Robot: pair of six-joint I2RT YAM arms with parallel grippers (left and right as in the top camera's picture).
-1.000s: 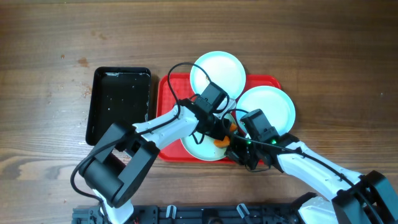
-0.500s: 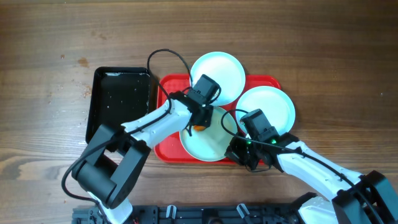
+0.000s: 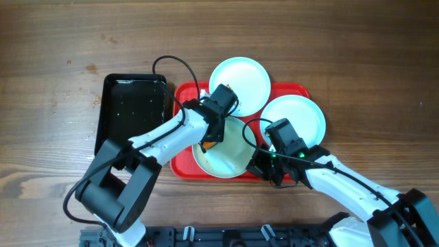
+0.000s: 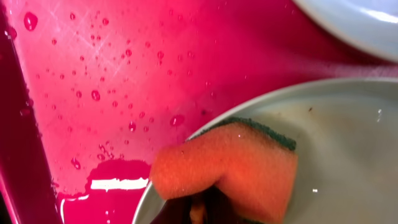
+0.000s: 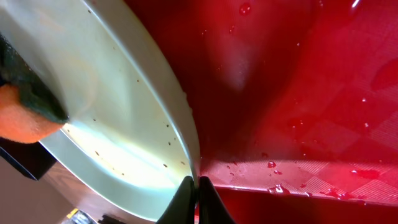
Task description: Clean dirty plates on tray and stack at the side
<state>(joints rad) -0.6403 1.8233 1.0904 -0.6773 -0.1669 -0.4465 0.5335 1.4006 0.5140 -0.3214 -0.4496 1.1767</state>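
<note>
Plates [image 3: 238, 86] sit on the red tray [image 3: 289, 89]. The front plate [image 3: 230, 156] is tipped up, its rim pinched by the right gripper [image 5: 198, 190]. It looks stiff, light and wet, likely slippery, so the rim suits. The left gripper [image 4: 199, 211] clamps the orange sponge [image 4: 230, 163] against it.

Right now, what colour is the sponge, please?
The sponge is orange, green-backed; left wrist view.

The table [image 3: 357, 55] is viewed straight down from overhead; the tray [image 4: 93, 74] and one plate [image 5: 112, 93] are shared, close-up, by both wrist views.
</note>
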